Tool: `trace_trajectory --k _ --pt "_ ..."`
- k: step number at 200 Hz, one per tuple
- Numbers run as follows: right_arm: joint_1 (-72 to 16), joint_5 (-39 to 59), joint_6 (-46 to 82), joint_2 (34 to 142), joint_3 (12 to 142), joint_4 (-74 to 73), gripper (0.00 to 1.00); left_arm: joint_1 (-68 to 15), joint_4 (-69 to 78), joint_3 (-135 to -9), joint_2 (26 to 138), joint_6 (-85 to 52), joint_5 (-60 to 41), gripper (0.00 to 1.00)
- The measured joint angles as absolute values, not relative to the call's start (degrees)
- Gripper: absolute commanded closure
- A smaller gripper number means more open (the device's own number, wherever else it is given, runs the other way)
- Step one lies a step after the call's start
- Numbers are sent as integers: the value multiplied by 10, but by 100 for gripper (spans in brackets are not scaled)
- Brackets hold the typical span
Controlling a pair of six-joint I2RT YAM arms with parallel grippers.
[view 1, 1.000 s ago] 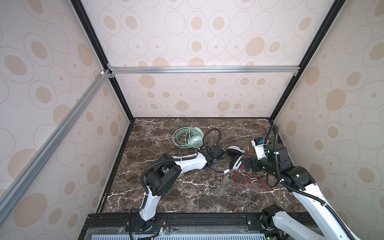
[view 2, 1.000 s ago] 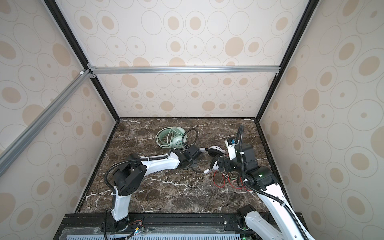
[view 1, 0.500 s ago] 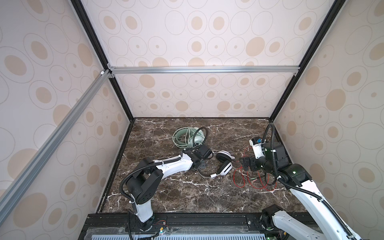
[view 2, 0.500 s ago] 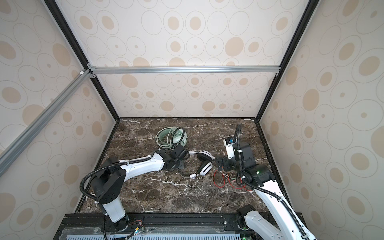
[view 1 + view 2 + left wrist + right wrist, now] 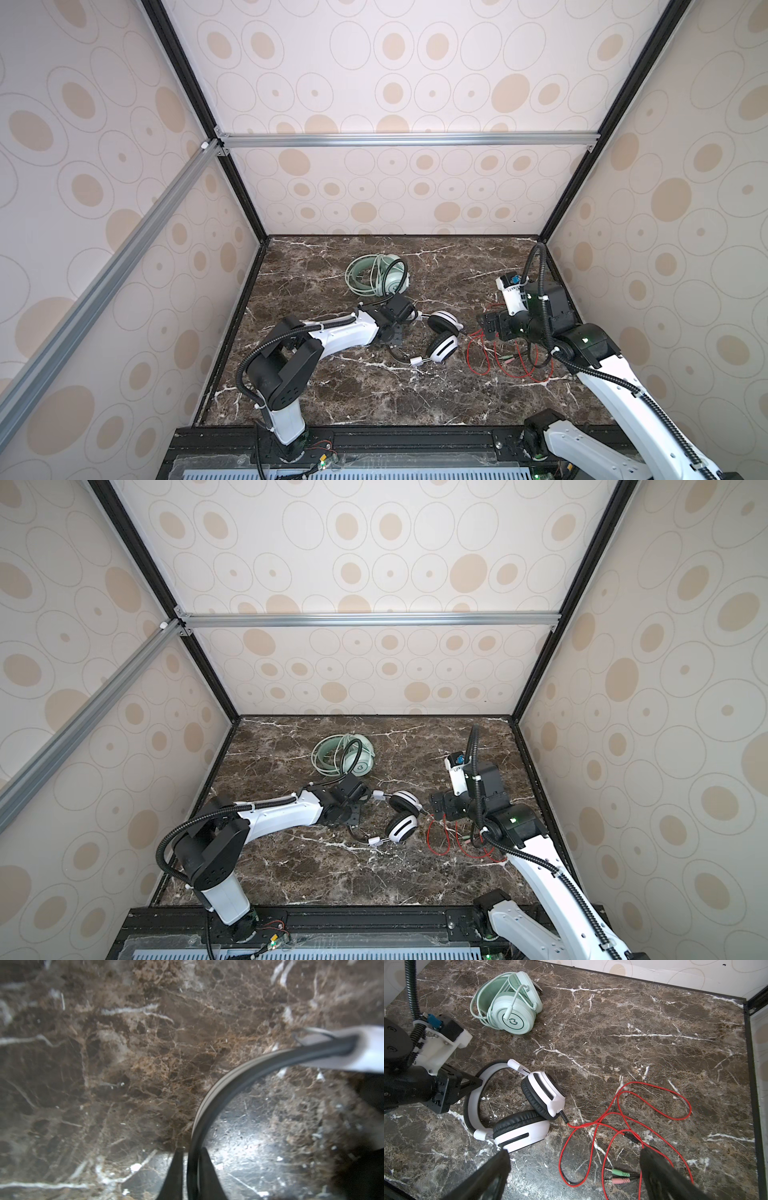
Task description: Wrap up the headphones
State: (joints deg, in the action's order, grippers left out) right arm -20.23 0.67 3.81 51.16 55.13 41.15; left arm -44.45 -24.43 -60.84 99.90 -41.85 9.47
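A: Holding anything on the left?

B: My left pincer straddles the grey headband of the white-and-black headphones, mid-table; the close view is blurred, so whether it pinches I cannot tell.

A: And the right?

B: My right pincer gapes wide, gripping nothing, over the red cable looped on the marble table. The mint-green headphones lie farther back, their pale cable coiled about them.

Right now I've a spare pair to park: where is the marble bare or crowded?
Bare: the front strip along the black rail; the far stretch right of the mint-green headphones. Crowded: the middle, with the white headphones, left gripper, right gripper, red cable.
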Motion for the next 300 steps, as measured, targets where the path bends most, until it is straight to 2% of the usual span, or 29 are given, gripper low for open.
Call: trace_trajectory --k 14,27,48,118,243,282,300 --pt "-202 10 38 512 551 412 0 -444 -245 -608 999 -417 94 68" --pt "-202 13 38 512 551 412 0 -444 -245 -608 999 -420 93 57" --pt "-202 16 38 512 551 412 0 -445 -249 -609 998 -429 92 47" --pt "-202 16 38 512 551 411 0 -481 -267 -609 974 -541 95 43" --pt "-202 15 38 502 551 412 0 -479 -249 -609 1028 -591 110 69" --pt "-202 14 38 497 551 413 0 -477 -244 -608 1035 -591 115 80" --pt "-202 14 38 491 551 415 0 -475 -243 -607 1035 -590 119 90"
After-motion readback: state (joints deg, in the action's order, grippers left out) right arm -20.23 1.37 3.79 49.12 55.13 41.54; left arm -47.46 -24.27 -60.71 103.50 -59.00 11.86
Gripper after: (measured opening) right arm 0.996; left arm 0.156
